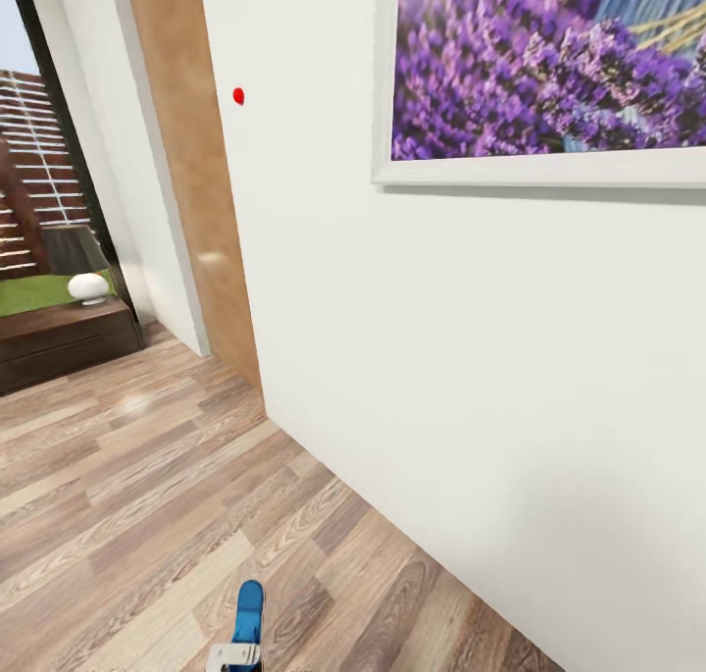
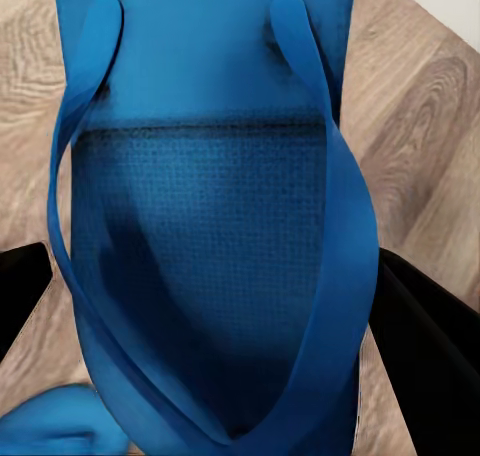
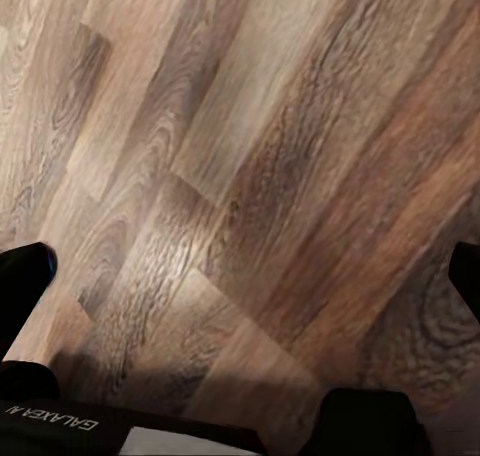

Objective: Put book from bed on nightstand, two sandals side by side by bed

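Gripping blue sandal (image 2: 205, 236), left gripper (image 2: 200, 306) jaws clamped on it; right gripper (image 3: 250, 276) jaws apart over wood floor (image 3: 250, 156); lavender picture (image 1: 549, 64) at 1 o'clock.

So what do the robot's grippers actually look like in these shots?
Both grippers have black fingers: the left gripper shows dark fingers at the frame's sides, and the right gripper has black fingers on a black body with white "GALAXEA" lettering.
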You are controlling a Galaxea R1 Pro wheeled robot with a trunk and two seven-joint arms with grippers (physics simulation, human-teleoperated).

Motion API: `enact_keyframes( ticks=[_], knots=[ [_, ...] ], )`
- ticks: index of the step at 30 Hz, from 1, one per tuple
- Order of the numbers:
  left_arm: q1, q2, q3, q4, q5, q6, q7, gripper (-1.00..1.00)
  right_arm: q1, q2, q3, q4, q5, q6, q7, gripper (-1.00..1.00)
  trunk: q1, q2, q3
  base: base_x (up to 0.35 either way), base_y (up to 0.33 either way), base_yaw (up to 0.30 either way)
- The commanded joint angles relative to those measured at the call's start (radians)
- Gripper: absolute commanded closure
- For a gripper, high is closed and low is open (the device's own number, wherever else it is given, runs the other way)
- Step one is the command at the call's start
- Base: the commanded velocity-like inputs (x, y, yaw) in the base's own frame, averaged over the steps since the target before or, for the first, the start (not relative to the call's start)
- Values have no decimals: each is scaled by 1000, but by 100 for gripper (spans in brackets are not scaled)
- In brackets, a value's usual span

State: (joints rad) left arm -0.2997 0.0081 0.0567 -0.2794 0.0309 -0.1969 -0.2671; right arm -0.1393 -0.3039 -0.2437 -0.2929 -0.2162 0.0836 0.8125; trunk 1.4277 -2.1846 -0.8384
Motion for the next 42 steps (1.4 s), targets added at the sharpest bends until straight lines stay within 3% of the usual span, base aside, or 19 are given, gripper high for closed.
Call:
enact_keyframes(
  ticks=[1,7,9,42],
  knots=[
    [-1,0,6,2,3,-1,-9,100,0,4,-2,9,-9,9,-8,-100,0,0,-1,0,0,279],
    [-1,0,6,2,3,-1,-9,100,0,51,1,47,-2,8,-147,-100,0,0,-1,0,0,284],
    [-1,0,6,2,4,-1,-8,100,0,55,1,49,3,8,-159,-100,0,0,-1,0,0,288],
    [-1,-6,6,2,3,-1,-8,100,0,59,0,49,8,8,-168,-100,0,0,-1,41,-21,289]
  ],
)
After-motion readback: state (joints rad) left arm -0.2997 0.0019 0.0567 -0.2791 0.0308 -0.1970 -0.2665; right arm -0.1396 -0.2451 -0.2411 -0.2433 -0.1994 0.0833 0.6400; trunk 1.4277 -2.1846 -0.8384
